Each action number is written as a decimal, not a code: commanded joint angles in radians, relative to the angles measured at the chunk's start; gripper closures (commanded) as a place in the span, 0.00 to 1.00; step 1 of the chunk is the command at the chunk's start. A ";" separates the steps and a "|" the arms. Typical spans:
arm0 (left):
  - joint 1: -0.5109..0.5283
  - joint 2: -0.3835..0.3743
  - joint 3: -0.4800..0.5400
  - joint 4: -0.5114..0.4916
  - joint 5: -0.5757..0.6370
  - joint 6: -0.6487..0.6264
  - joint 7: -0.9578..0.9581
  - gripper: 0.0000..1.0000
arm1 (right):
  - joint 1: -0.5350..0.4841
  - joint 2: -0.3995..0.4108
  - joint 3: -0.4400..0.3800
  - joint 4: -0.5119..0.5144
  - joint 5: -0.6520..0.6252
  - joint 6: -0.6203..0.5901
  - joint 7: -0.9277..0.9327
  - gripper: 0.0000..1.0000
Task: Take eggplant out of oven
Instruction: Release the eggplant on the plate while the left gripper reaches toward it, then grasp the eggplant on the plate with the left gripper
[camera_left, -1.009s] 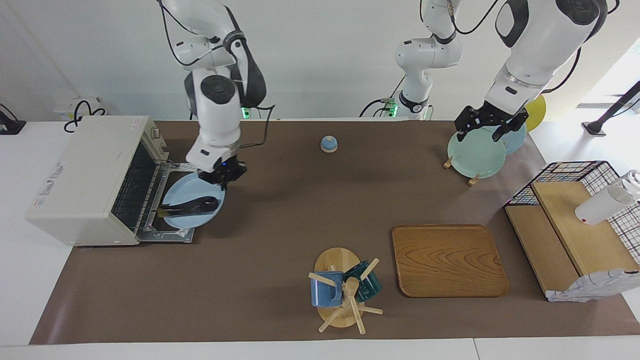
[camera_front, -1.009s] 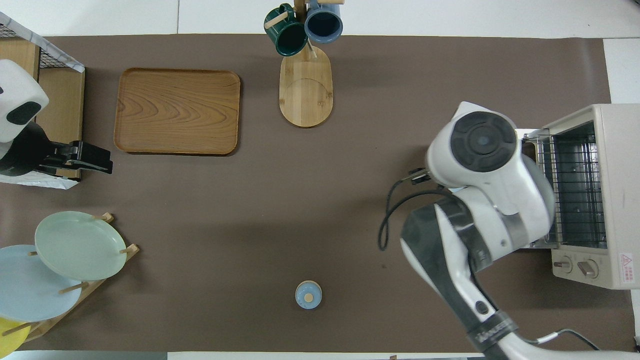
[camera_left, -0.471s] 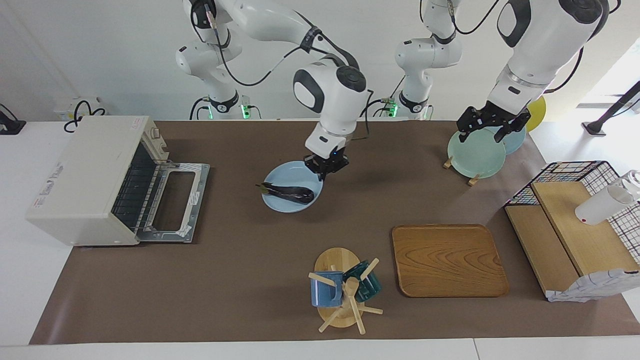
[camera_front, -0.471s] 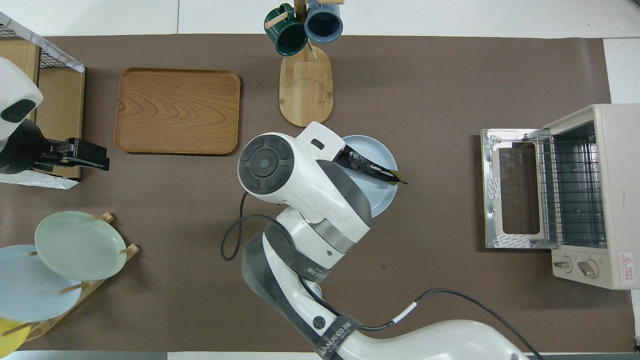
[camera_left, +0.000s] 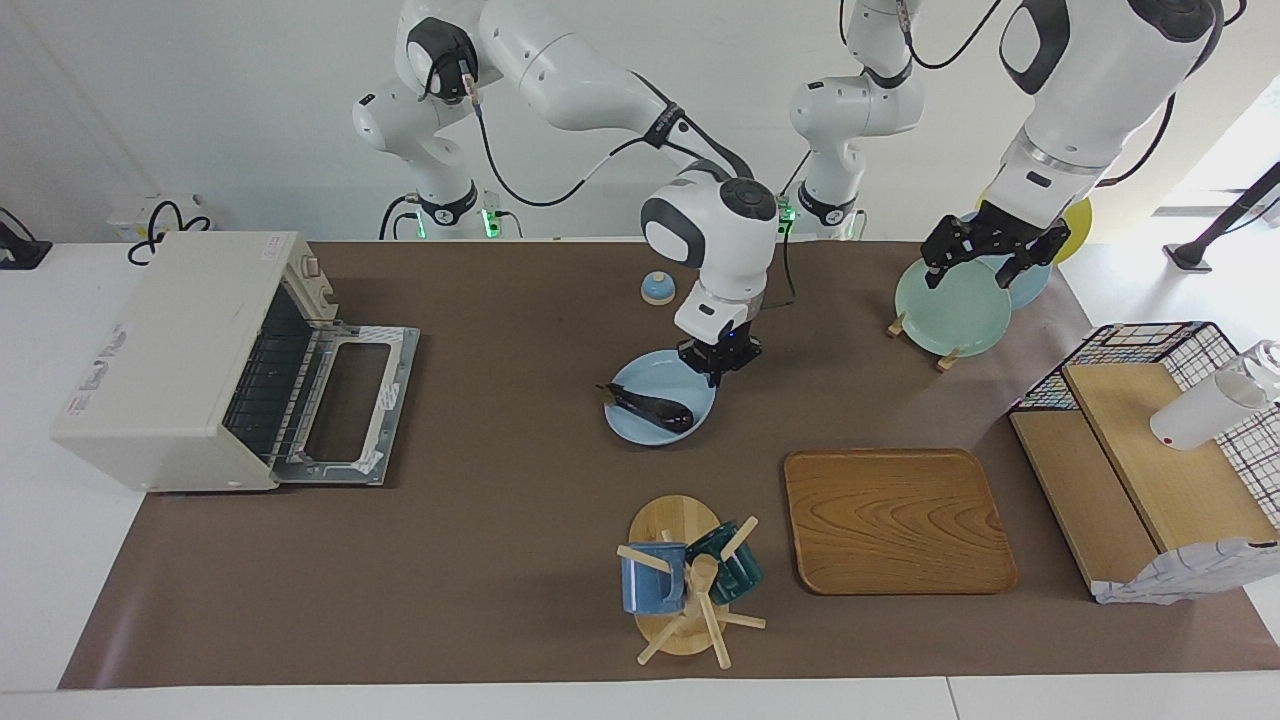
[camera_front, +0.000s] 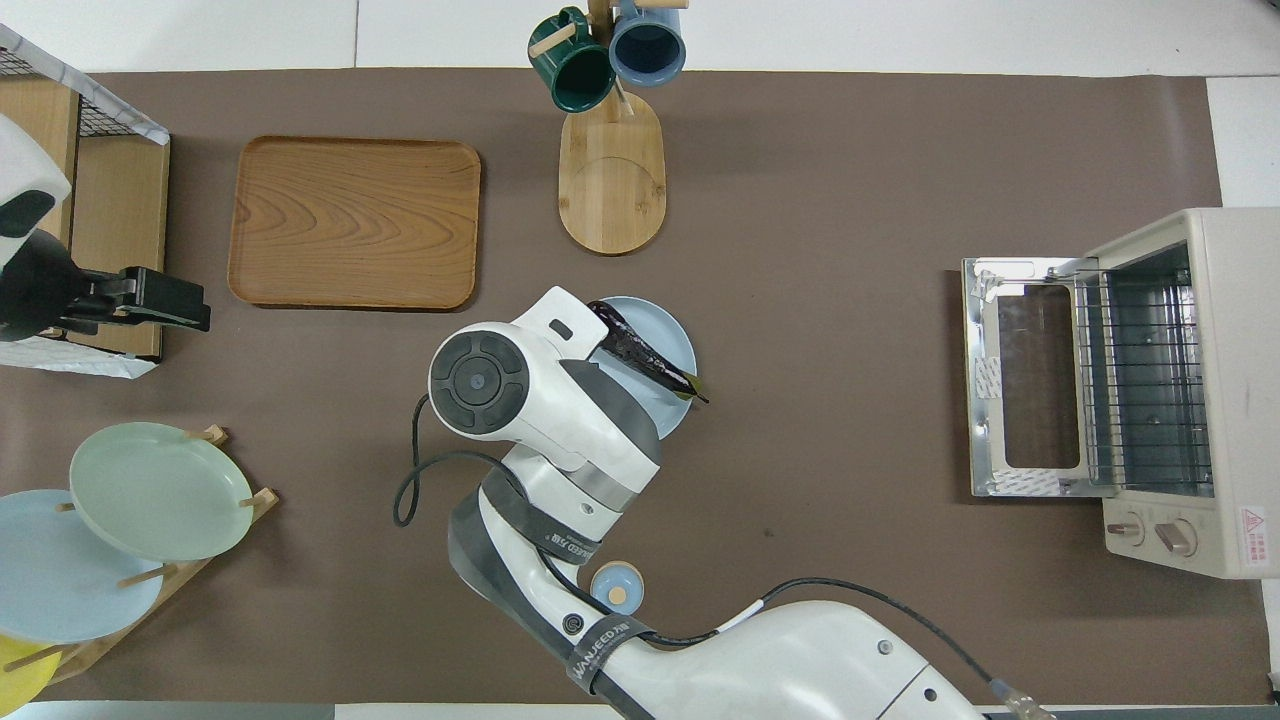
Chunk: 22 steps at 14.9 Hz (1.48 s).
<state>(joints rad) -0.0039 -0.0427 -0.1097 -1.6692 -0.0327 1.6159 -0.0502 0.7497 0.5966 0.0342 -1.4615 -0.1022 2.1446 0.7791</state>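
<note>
My right gripper pinches the rim of the pale blue plate carrying the eggplant mid-table, well apart from the oven with its door down, while my left gripper waits unclenched over the plate rack.

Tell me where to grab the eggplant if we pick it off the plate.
Grip the eggplant at its thicker mid-body, from straight above, fingers across its narrow width. It lies flat along the blue plate, its stem end overhanging the rim toward the oven.
</note>
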 joint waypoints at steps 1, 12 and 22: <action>0.016 -0.006 -0.007 -0.003 0.007 0.024 0.000 0.00 | -0.018 -0.044 0.010 -0.004 0.019 -0.023 0.005 0.84; -0.117 0.012 -0.015 -0.058 0.004 0.108 -0.558 0.00 | -0.374 -0.268 0.000 -0.196 -0.043 -0.396 -0.382 0.85; -0.436 0.254 -0.015 -0.112 -0.004 0.468 -1.028 0.00 | -0.566 -0.373 0.000 -0.606 -0.254 -0.056 -0.460 1.00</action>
<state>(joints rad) -0.3884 0.1664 -0.1405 -1.7757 -0.0336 2.0130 -1.0469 0.2175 0.2576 0.0182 -2.0207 -0.3350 2.0497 0.3453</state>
